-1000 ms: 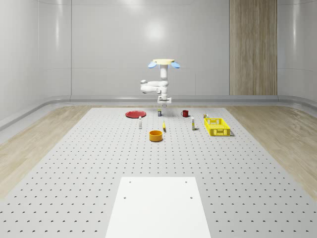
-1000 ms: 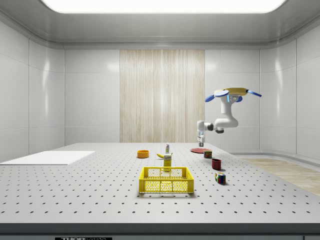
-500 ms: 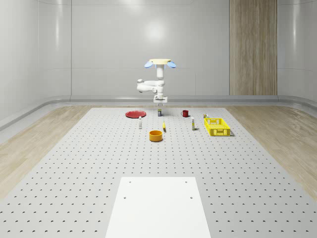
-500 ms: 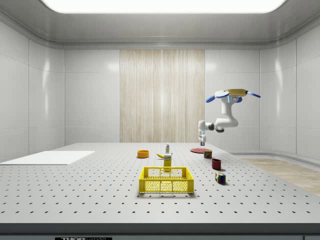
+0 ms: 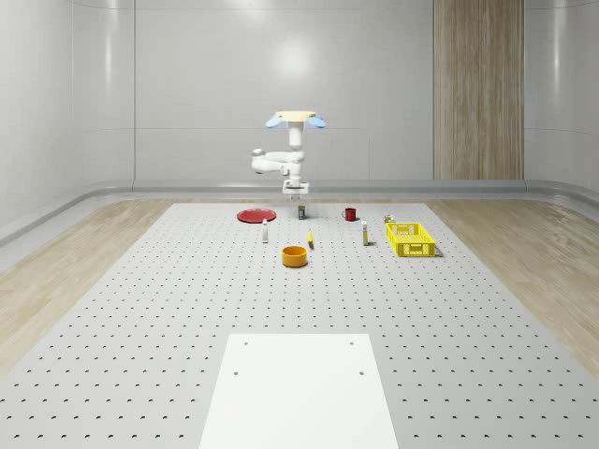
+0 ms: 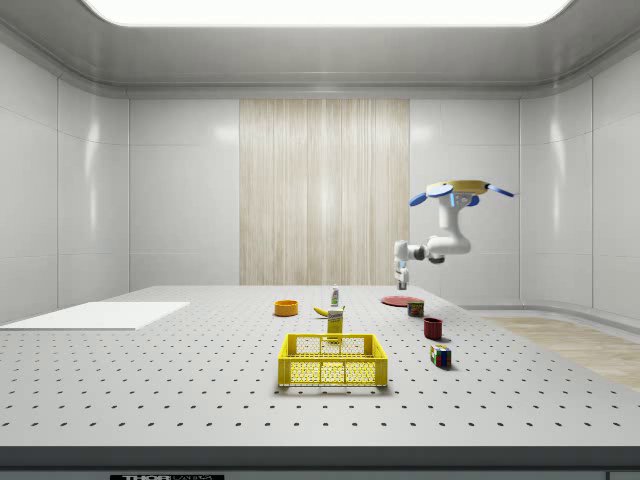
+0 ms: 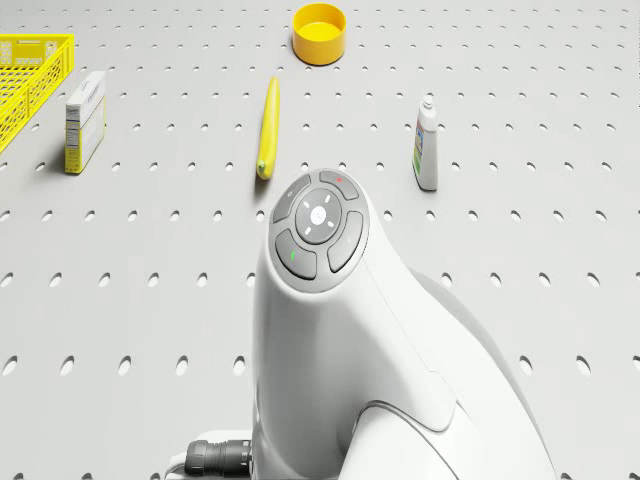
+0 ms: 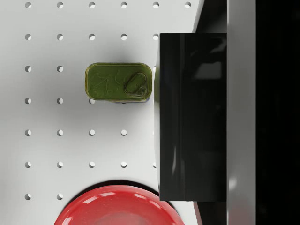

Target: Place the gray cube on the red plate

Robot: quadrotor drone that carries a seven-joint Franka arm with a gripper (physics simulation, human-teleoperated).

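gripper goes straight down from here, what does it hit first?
Probably bare table, in the gap between the green tin and the red plate, judging by the wrist view; depth unclear. The drone hovers over the table's far end, gripper pointing down.

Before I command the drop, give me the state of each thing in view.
drone: hovering above the table's far end
gripper: hanging above the table, near the green tin
red plate: flat, nothing on it
green tin: upright, lid sealed
yellow bowl: upright, empty
red mug: upright
yellow crate: upright
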